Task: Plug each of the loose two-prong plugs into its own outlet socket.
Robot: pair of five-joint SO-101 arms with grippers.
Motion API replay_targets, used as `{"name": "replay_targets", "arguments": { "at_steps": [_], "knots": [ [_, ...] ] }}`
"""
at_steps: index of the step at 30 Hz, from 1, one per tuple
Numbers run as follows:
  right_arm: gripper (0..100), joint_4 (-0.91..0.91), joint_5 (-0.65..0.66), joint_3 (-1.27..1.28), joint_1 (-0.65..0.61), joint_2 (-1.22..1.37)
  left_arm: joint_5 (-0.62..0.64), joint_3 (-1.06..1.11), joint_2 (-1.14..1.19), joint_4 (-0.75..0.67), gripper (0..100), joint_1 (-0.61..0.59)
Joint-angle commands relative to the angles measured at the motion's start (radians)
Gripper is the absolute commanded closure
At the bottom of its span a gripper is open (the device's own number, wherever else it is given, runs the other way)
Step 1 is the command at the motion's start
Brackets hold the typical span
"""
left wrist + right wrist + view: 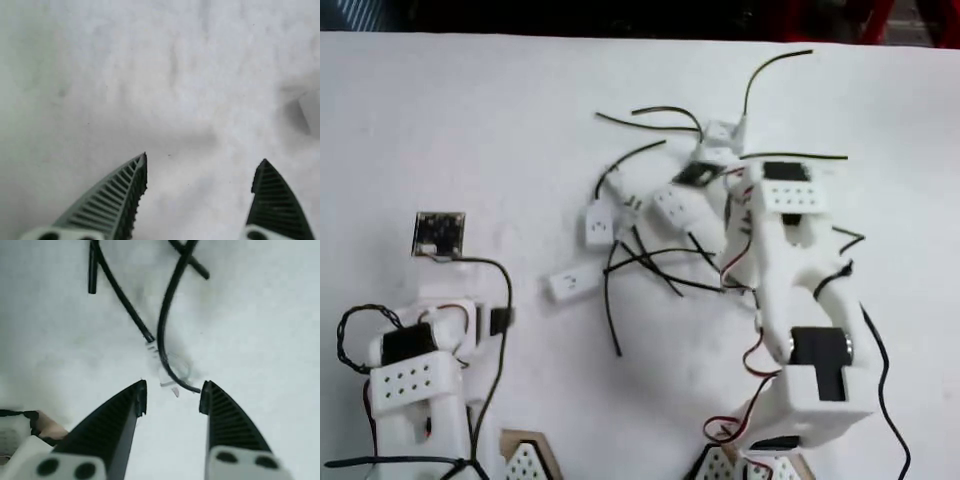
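Several white plug and socket pieces with short black wires lie tangled at the table's middle, among them one piece (pixel 600 221), a second piece (pixel 572 283) and a third piece (pixel 721 132). My right arm (pixel 786 200) stretches over the right side of this pile. My right gripper (pixel 172 392) is open just above the table. A small pale plug (pixel 167 374) with black wires (pixel 165 325) lies just beyond its fingertips (pixel 140 390). My left arm (pixel 410 372) sits at the near left. My left gripper (pixel 203 162) is open over bare table.
The white table (pixel 440 120) is bare across its left and far parts. A white object (pixel 306 107) shows at the edge of the left wrist view. Red and black arm cables (pixel 745 355) hang beside the right arm. Two arm bases (pixel 525 460) stand at the near edge.
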Motion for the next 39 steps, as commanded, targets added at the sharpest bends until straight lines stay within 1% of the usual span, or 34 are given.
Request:
{"name": "replay_targets", "arguments": {
  "at_steps": [1,3,6,10,13,16,20,22,24,27,28,34,37,39],
  "knots": [
    [82.4,0.027,-0.002,-0.081,0.033,-0.085,-0.008,-0.003,-0.019,-0.014,67,-0.002],
    [82.6,0.071,-0.002,-0.081,0.018,-0.107,-0.008,-0.003,-0.019,-0.014,67,-0.002],
    [84.4,0.159,-0.002,-0.071,-0.042,-0.116,-0.008,-0.003,-0.019,-0.014,67,-0.002],
    [98.1,0.143,-0.009,0.023,-0.133,-0.116,-0.008,-0.003,-0.019,-0.014,67,-0.002],
    [95.9,0.030,-0.011,0.141,-0.165,-0.114,-0.008,-0.003,-0.019,-0.014,67,-0.002],
    [97.4,-0.153,-0.011,0.250,-0.157,-0.114,-0.008,-0.003,-0.019,-0.014,67,-0.002],
    [97.8,-0.363,-0.005,0.292,-0.079,-0.113,-0.008,-0.003,-0.019,-0.014,67,-0.002],
    [97.6,-0.427,-0.003,0.287,-0.041,-0.094,-0.008,-0.003,-0.019,-0.014,67,-0.002],
    [94.7,-0.443,-0.003,0.253,-0.016,-0.053,-0.008,-0.003,-0.019,-0.014,67,-0.002],
    [87.0,-0.371,-0.003,0.147,0.015,0.018,-0.008,-0.003,-0.019,-0.014,67,-0.002],
    [86.3,-0.321,-0.003,0.103,0.021,0.031,-0.008,-0.003,-0.019,-0.014,67,-0.002],
    [87.2,0.019,-0.002,-0.098,0.012,0.036,-0.008,-0.003,-0.019,-0.014,67,-0.002],
    [87.2,0.105,0.006,-0.094,-0.013,0.038,-0.008,-0.003,-0.019,-0.014,67,-0.002],
    [87.2,0.127,0.054,-0.055,-0.028,0.038,-0.008,-0.003,-0.019,-0.014,67,-0.002]
  ]
}}
